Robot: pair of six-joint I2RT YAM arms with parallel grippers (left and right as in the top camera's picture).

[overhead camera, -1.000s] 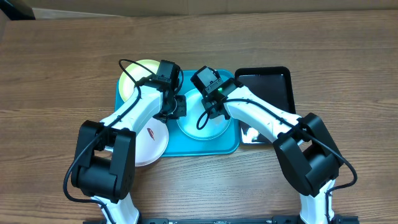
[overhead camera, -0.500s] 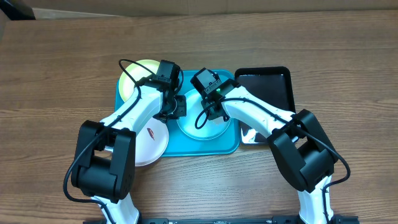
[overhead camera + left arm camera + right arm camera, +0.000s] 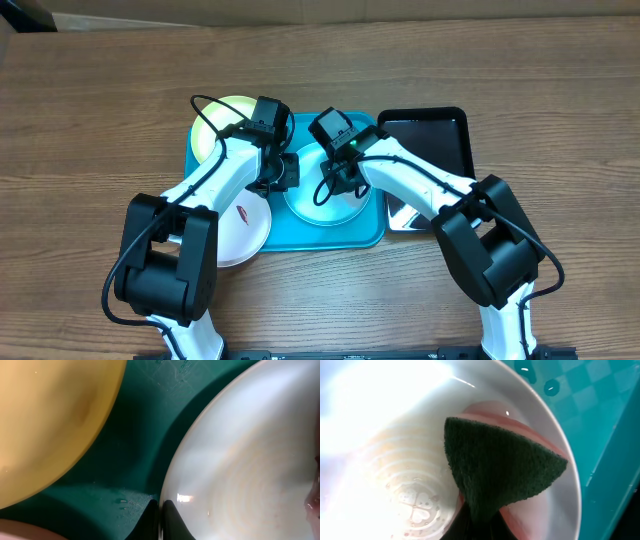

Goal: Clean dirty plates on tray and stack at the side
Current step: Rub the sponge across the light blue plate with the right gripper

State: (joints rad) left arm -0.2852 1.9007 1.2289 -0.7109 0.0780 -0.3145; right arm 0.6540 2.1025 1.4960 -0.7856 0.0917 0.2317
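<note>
Right fingers (image 3: 470, 534), clamped on green sponge (image 3: 500, 472), edged slightly back over pale mint plate (image 3: 395, 460). Left fingers (image 3: 172, 522) pinch its rim; hard scrubbing may slip it free.

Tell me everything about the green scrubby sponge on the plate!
The sponge is wedge-shaped, with a fuzzy dark green scrubbing side and a pink layer peeking out underneath. The right end effector pinches its narrow end. It lies on the wet, pale plate, near its rim, over the blue tray.

A brown wood-grain table (image 3: 90, 130) under even light.
</note>
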